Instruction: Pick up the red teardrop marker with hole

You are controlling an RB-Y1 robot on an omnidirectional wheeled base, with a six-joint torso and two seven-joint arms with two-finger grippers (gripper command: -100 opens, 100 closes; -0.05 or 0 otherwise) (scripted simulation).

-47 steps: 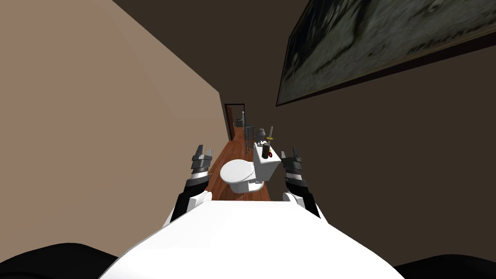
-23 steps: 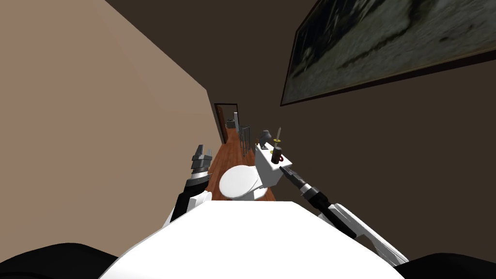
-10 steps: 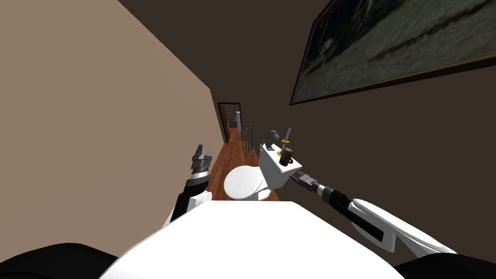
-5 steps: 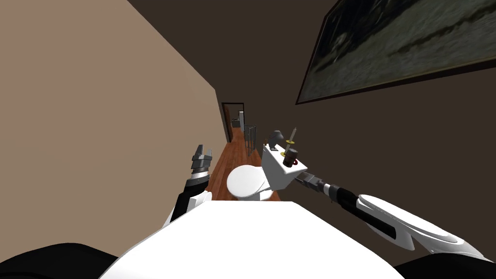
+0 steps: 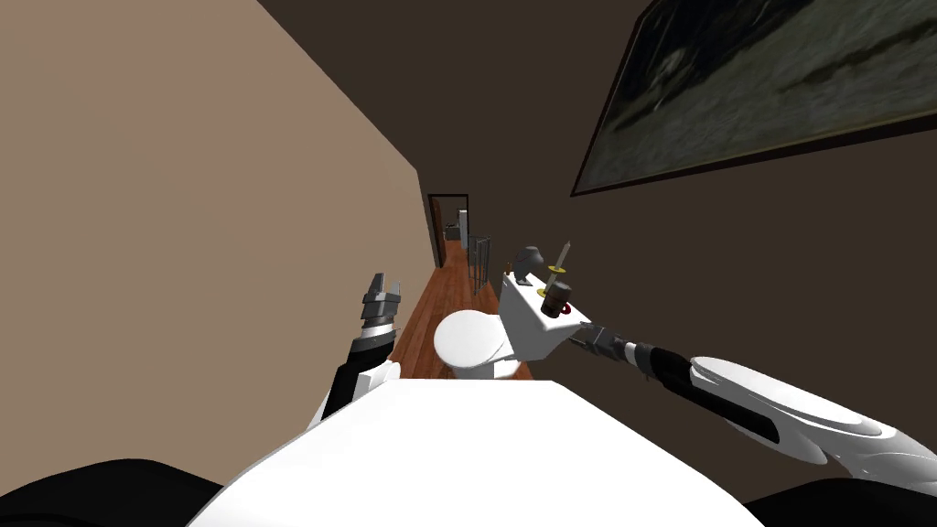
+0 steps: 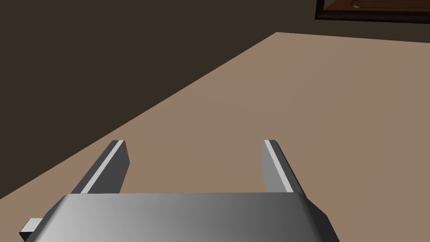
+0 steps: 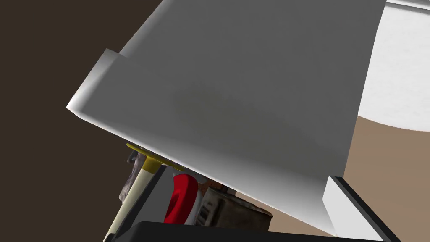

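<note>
Toilet tank, white, centre-right of head view; right gripper at its side, fingers spread, gripping nothing. Red marker on tank top, lower left of right wrist view, between cream candle in yellow holder and dark cylinder. Whether it touches either, cannot tell. Left gripper upright left of centre in head view, near tan wall, with fingers spread. Toilet lid down, left of tank.

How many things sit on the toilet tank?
5 on the toilet tank: a grey object and a small brown one at the far end, a cream candle, a dark cylinder nearer me, and the red marker beside it. Smaller ones may be hidden.
</note>
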